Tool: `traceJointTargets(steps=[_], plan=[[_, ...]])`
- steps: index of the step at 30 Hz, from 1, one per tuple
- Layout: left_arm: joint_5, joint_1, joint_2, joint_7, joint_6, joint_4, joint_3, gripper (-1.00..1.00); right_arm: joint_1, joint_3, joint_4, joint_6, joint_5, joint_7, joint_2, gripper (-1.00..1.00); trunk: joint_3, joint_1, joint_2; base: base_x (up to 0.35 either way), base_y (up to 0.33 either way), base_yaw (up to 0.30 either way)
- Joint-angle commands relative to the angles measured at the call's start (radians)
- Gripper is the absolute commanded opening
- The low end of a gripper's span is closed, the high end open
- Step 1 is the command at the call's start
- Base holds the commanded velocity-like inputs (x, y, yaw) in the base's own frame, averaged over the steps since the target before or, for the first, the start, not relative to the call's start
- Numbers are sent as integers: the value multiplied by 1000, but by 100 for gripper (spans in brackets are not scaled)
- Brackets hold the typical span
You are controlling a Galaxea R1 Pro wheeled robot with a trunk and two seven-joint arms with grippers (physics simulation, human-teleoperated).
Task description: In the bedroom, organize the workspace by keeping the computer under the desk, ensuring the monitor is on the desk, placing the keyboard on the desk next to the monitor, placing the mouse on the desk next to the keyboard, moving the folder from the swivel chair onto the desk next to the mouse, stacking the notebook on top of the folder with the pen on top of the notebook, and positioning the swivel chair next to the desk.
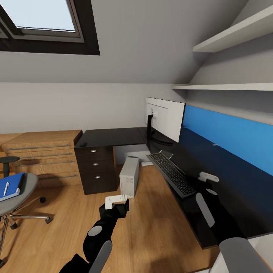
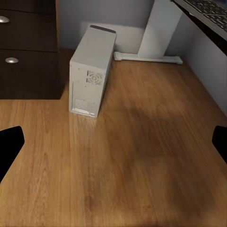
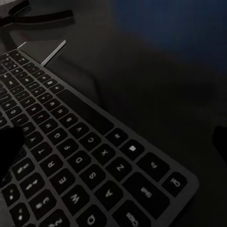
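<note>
At the far left, well away from both arms, the swivel chair [image 1: 17, 189] stands apart from the bench [image 1: 113, 136] with the folder [image 1: 11, 185] on its seat and the pen [image 1: 6, 188] lying on the folder; whether the notebook sits between them I cannot tell. So the folder, notebook, pen and chair steps all look undone.

The left gripper [image 1: 116, 201] hangs low over the wooden floor [image 2: 118, 165], its fingers [image 2: 9, 146] spread wide and holding nothing. The computer [image 1: 129, 176] stands upright on the floor just ahead of this gripper, beside the drawer unit [image 1: 95, 168] and beneath the bench's inner corner, so that step appears met.

Further right, the monitor [image 1: 167, 117] stands on the bench, ahead of and well beyond the right gripper. The keyboard [image 1: 172, 173] lies in front of it, one corner overhanging the bench edge; these two steps look done, though the keyboard may want nudging inward.

The right gripper [image 1: 208, 177] hovers over the bench just beside the keyboard's near end, which lies directly below it in the right wrist view [image 3: 71, 156]. Its fingers look parted and empty. I cannot make out the mouse.
</note>
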Motion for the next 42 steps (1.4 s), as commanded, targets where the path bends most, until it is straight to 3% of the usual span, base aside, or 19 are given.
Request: traceJointTargets(steps=[1, 9, 32, 42], plan=[[9, -1, 0, 9, 2, -1, -1, 100, 0, 2, -18, 17, -9, -6, 1, 100, -1, 0, -1, 0, 0, 0], [9, -1, 0, 9, 2, -1, -1, 100, 3, 1, -32, 49, -9, -6, 1, 100, -1, 0, -1, 28, 24, 0], [10, -1, 0, 9, 2, 0, 0, 100, 4, -5, -45, 43, -5, -7, -3, 100, -1, 0, -1, 240, 209, 0], [11, -1, 0, 9, 3, 1, -1, 100, 4, -14, -41, 40, -4, -8, -6, 100, -1, 0, -1, 172, 64, 0]])
